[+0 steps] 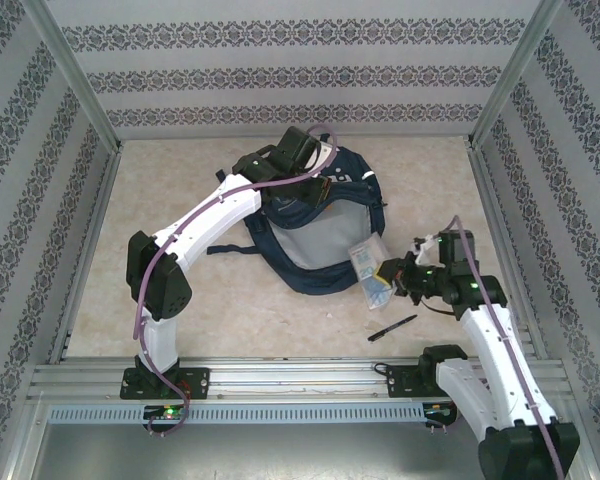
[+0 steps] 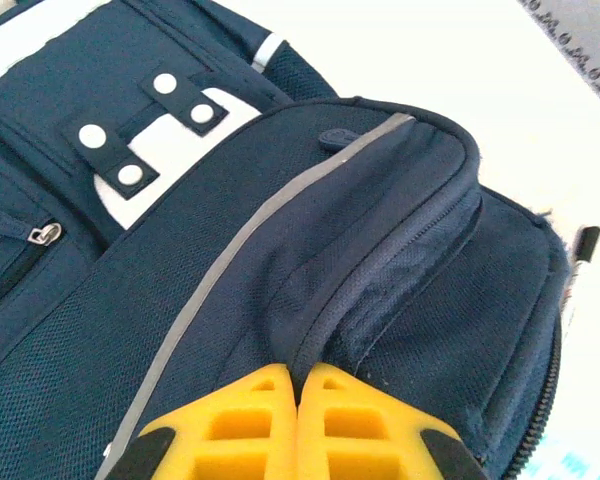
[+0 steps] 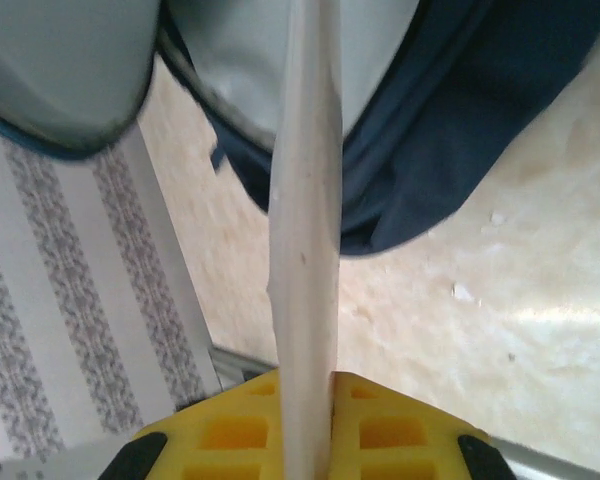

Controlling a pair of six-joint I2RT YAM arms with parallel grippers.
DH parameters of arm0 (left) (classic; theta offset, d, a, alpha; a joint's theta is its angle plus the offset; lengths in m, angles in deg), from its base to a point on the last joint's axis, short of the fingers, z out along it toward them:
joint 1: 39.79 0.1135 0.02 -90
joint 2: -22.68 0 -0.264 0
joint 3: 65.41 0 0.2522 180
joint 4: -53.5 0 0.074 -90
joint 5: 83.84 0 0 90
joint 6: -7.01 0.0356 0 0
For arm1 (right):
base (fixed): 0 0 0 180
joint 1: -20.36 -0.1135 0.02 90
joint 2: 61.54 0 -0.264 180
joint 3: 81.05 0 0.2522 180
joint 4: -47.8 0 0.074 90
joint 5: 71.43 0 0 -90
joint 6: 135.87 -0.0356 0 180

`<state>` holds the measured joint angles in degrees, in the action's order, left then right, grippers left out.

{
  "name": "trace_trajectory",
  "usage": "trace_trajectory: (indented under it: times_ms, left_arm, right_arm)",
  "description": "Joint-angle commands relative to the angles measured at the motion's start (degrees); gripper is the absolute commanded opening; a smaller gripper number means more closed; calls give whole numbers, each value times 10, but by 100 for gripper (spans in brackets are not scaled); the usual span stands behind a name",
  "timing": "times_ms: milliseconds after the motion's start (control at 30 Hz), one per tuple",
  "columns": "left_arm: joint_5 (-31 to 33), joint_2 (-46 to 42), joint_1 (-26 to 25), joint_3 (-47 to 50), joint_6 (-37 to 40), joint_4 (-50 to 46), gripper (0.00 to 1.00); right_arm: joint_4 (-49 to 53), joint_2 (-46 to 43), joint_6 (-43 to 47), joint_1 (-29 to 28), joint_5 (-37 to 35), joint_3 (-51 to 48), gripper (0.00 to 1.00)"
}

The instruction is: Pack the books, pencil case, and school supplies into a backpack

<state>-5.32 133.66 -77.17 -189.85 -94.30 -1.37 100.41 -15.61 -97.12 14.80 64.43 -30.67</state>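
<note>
1. Two grippers were both closed. The left gripper (image 2: 298, 375) had its fingers together at the top of the backpack (image 2: 280, 250), seemingly nipping a fold of fabric along the zip seam.
2. The right gripper (image 3: 307, 385) was clamped on the packet (image 3: 305, 220), held edge-on, with its long axis running straight out from the fingers.
3. Ahead of that hand, just past the packet's far end, lay the backpack's grey-lined mouth. The packet pointed towards it, so a forward push looked the likely next move.
4. The pen (image 1: 392, 328) lay on the table (image 1: 230, 300), behind the right gripper toward its base, far nearer that arm than the left.
</note>
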Motion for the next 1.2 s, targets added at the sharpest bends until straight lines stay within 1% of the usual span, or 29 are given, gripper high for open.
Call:
trace_trajectory:
  times_ms: [0, 67, 133, 167, 233, 267, 400, 433, 500, 567, 600, 700, 833, 900, 1100, 1167]
  left_arm:
    - [-60, -13, 5, -29, -51, 55, 0]
    - [-93, -16, 5, -30, -87, 71, 0]
    - [-120, -24, 5, -15, -122, 103, 0]
    - [-122, -28, 5, -7, -143, 118, 0]
    - [-119, -32, 5, -4, -169, 127, 0]
    - [-118, -34, 5, -5, -182, 129, 0]
    - [-150, -43, 5, 21, -230, 179, 0]
    - [-158, -44, 5, 28, -244, 193, 0]
    - [-166, -44, 5, 35, -267, 207, 0]
    - [-177, -44, 2, 49, -288, 235, 0]
    - [-178, -44, 1, 54, -294, 244, 0]
    - [-178, -38, 1, 51, -295, 244, 0]
    - [-156, -43, 2, 50, -279, 236, 0]
    - [-157, -41, 5, 49, -273, 233, 0]
    - [-171, -40, 24, 52, -279, 230, 0]
    - [-176, -41, 33, 49, -279, 223, 0]
  right_arm:
    - [-144, 44, -54, -59, 27, -11, 0]
    - [-233, 96, -89, -76, -4, -8, 0]
    - [-297, 143, -113, -76, -58, -2, 0]
    - [-311, 169, -111, -76, -95, 9, 0]
    - [-343, 222, -110, -77, -144, 29, 0]
    - [-361, 254, -128, -76, -161, 35, 0]
    - [-496, 378, -187, -81, -168, 54, 0]
    - [-512, 402, -196, -84, -178, 66, 0]
    - [-557, 437, -229, -93, -215, 75, 0]
    - [-615, 460, -263, -107, -263, 78, 3]
    - [-636, 470, -270, -112, -276, 85, 3]
    - [-684, 492, -281, -129, -283, 113, 2]
    - [-662, 484, -256, -137, -290, 136, 2]
    - [-692, 496, -260, -136, -267, 140, 1]
    - [-806, 538, -270, -139, -166, 152, 0]
    - [-803, 539, -249, -136, -140, 156, 0]
